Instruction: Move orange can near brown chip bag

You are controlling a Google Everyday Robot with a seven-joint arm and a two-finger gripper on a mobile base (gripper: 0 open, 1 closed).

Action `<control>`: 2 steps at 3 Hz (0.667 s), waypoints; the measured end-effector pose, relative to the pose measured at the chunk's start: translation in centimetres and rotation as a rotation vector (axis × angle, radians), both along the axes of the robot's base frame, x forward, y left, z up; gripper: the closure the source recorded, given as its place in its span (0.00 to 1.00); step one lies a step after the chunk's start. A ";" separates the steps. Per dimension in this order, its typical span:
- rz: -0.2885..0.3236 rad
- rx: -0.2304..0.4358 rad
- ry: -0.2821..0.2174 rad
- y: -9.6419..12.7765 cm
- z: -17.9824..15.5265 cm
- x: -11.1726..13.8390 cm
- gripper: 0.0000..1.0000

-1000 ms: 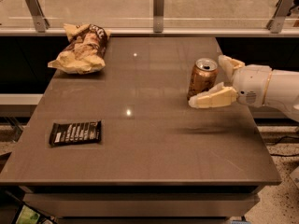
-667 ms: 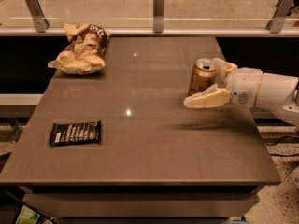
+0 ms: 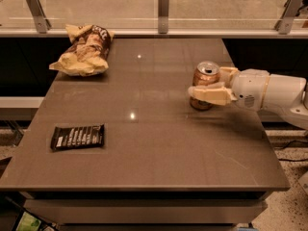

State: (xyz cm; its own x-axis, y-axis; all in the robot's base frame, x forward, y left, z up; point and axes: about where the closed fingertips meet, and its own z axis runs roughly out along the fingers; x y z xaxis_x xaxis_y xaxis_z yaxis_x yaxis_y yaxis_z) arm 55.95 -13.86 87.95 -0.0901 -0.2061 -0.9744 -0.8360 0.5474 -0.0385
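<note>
Hand (image 3: 208,83) closing around orange can (image 3: 206,75) on desk (image 3: 154,148), well apart from brown chip bag (image 3: 84,52); grasp not yet done, carry not yet made

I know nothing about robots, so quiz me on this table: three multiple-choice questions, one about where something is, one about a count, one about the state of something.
1. Where does the brown chip bag lie?
A) at the table's far left corner
B) at the near right corner
C) right next to the can

2. How many things are on the table?
A) two
B) three
C) five

3. How is the orange can?
A) tipped on its side
B) upright, between the gripper's fingers
C) upright, with nothing near it

Answers:
1 A: the brown chip bag lies at the far left of the table.
2 B: the bag, the orange can and the black bar wrapper.
3 B: the gripper, at the table's right side, has one finger in front of the upright can and one behind it.
</note>
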 end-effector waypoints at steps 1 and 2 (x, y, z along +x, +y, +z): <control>0.004 0.000 -0.001 0.3 0.1 0.0 0.64; 0.008 0.000 -0.002 0.5 0.1 0.0 0.87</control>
State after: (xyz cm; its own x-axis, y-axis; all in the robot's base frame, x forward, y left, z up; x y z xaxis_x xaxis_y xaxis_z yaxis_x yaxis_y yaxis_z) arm 55.93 -13.36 88.08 -0.0868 -0.2073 -0.9744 -0.8405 0.5404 -0.0401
